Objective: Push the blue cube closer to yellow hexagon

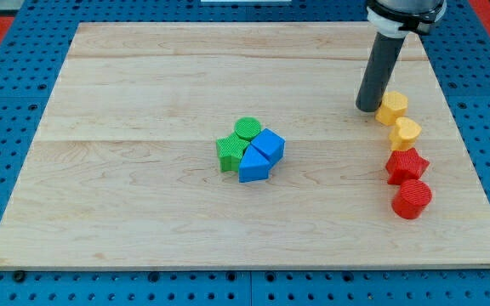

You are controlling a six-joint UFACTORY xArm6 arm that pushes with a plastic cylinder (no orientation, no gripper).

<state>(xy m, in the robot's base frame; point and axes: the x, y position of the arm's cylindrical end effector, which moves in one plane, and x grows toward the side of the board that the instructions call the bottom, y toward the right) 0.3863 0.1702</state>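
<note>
**Eight blocks on the board, my tip beside the yellow pair**

While the rod stands at the view's upper right, my tip [368, 108] rests on the wooden board [143, 187], just to the view's left of the upper yellow block [392, 107], touching it or nearly so. The rod has no jaws, so it grips nothing.

I count eight blocks, two of each colour. Taking that upper yellow block as the landmark (it looks like a hexagon): the second yellow block [406, 133] sits just below it, then a red star-like block [407, 164] and a red cylinder [412, 198] follow in one column. Well apart, to the view's lower left of the landmark, is a tight cluster: the blue cube [269, 145], a second blue block [253, 166] touching it, a green cylinder [247, 128] and a green star-like block [230, 151].
</note>
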